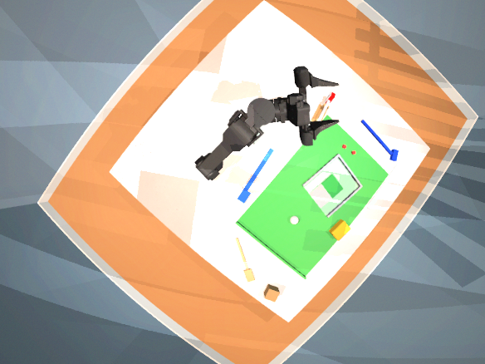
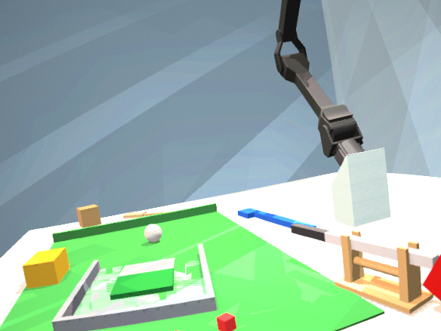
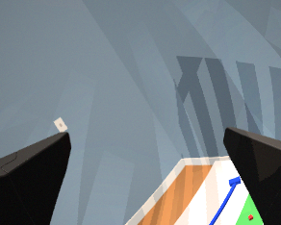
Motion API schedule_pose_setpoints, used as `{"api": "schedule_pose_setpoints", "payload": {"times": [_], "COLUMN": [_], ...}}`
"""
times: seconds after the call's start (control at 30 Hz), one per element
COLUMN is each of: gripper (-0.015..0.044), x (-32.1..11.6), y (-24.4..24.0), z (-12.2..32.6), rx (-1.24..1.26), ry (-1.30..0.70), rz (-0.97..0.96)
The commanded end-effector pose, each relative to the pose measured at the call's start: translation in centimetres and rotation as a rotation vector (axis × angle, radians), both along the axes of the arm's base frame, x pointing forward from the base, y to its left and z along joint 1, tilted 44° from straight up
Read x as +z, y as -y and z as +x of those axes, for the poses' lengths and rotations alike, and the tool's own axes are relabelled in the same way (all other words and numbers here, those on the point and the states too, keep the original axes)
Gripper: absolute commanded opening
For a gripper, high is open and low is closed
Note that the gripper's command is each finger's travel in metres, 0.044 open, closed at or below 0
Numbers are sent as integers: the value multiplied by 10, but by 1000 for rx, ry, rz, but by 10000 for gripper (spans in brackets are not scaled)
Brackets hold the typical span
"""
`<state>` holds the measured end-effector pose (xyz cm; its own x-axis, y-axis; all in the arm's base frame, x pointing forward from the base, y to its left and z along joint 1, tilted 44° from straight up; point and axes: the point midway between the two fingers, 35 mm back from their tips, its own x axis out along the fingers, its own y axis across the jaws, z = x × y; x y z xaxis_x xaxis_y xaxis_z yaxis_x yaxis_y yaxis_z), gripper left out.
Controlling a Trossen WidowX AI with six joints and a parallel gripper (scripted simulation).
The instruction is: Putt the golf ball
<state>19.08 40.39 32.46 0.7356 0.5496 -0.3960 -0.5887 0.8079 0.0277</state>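
The red putter (image 1: 326, 104) lies on a small wooden stand (image 2: 383, 279) at the edge of the green mat (image 1: 310, 197); its dark grip and white shaft (image 2: 362, 243) show in the exterior view, with the red head (image 2: 434, 279) at the right edge. The white golf ball (image 1: 294, 220) rests on the mat, also seen in the exterior view (image 2: 152, 233). The raised green (image 1: 332, 185) sits inside a grey-walled ramp frame (image 2: 143, 283). My gripper (image 1: 330, 103) is wide open and empty, high above the putter; its fingers frame the wrist view (image 3: 150, 170).
A blue putter (image 1: 379, 140) lies right of the mat, a light blue one (image 1: 255, 175) on its left. A tan putter (image 1: 244, 259), a tan cube (image 1: 271, 292), a yellow cube (image 1: 339, 229) and two small red cubes (image 1: 349, 150) lie around. A white block (image 2: 362, 189) stands at the arm's base.
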Motion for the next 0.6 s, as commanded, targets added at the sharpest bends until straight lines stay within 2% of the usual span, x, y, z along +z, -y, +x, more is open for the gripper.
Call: {"api": "schedule_pose_setpoints", "payload": {"times": [0.0, 0.3, 0.57], "gripper": [440, 440, 440], "x": [-65, -200, -307], "y": [7, 66, 155], "z": [34, 95, 115], "rx": [13, 114, 319], "ry": [8, -85, -309], "rz": [-273, -835, -1241]}}
